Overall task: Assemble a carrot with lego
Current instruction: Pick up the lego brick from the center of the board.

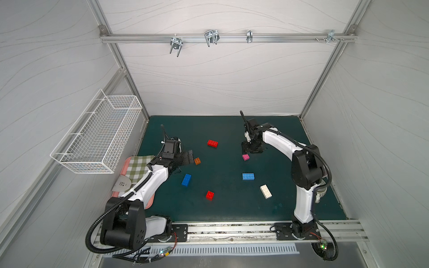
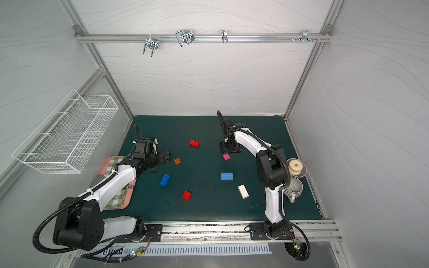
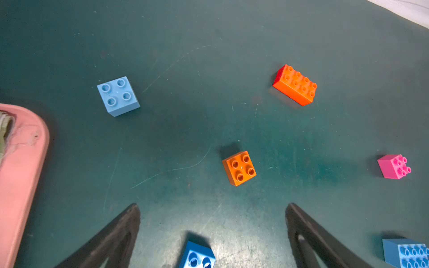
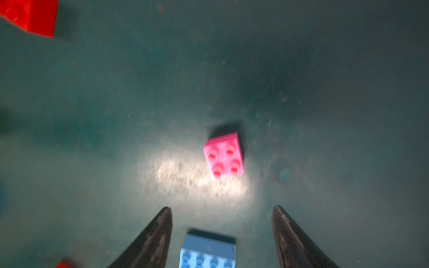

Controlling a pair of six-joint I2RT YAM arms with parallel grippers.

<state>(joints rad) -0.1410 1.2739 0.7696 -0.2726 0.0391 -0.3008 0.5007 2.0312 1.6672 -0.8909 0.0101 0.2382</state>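
The left claw (image 3: 212,206) is wide open and holds nothing. Just past its two black fingers (image 3: 120,232) sits a small orange plastic brick (image 3: 239,168) with four studs, close but not touching. A long dark blue brick (image 1: 186,180) lies on the mat near the left arm. A small light blue square brick (image 3: 118,96) shows only in the left wrist view, near the pink tray (image 3: 21,174).

The right claw (image 4: 221,208) points down at the mat. Its fingers stand apart with nothing between them. A small pink plastic brick (image 4: 224,155) sits just in front of it, studs up, not touching. That wrist view is blurry.

Further out, a long red brick (image 1: 212,143) lies between the two claws. A small red brick (image 1: 209,195), a long light blue brick (image 1: 248,176) and a long white brick (image 1: 266,191) lie nearer the arm bases. All the bricks lie apart, and none is stuck to another.

They rest on a dark green mat (image 1: 232,208). The tray holds a green checked cloth (image 1: 137,167) and lies under the left arm. A white wire basket (image 1: 97,139) hangs on the left wall. A metal rail with hooks (image 1: 227,37) runs across the white back wall. A grey ribbed cup (image 2: 296,188) stands by the right arm.
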